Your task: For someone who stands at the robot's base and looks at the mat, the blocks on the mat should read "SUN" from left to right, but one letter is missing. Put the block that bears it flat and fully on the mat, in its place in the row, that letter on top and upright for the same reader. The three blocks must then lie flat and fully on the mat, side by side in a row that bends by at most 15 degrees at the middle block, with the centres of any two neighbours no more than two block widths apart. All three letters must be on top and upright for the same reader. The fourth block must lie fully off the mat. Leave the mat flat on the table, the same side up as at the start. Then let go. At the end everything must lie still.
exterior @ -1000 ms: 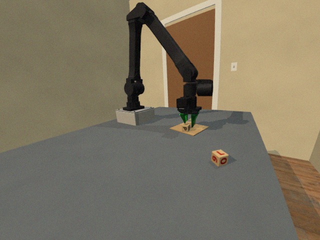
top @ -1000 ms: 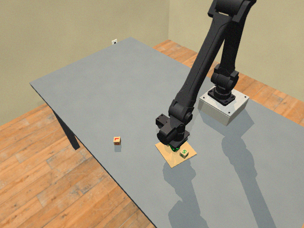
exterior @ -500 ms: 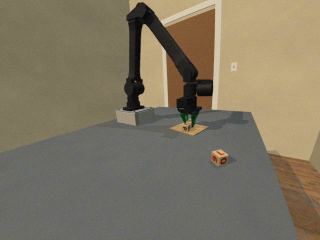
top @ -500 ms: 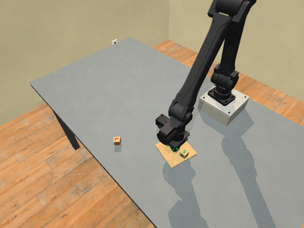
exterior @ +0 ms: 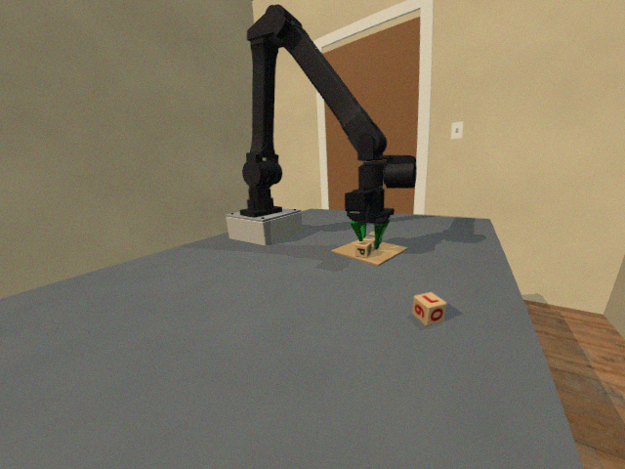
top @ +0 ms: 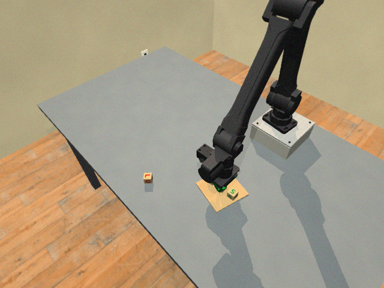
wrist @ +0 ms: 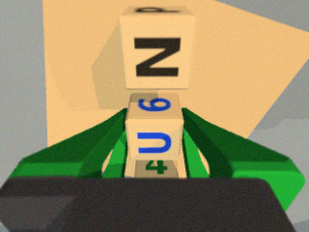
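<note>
A tan mat (top: pixel 216 201) (exterior: pixel 391 250) (wrist: pixel 72 58) lies well in from the table's front edge. On it, the block with a black N (wrist: pixel 156 55) (exterior: pixel 362 248) and the block with a blue U (wrist: pixel 154 142) stand in a row, letters on top. The block with a green S (top: pixel 232 193) is on the mat at the row's other end. My gripper (top: pixel 221 188) (exterior: pixel 369 240) (wrist: pixel 154 116) is down over the mat and straddles the U block. The green fingers stand a little apart from the block's sides. The U block rests on the mat.
A block with a red L on top (top: pixel 147 177) (exterior: pixel 429 308) lies on the grey table off the mat, well to one side. The robot's white base (top: pixel 282 136) (exterior: pixel 262 226) stands behind the mat. The table edge runs well away from the mat.
</note>
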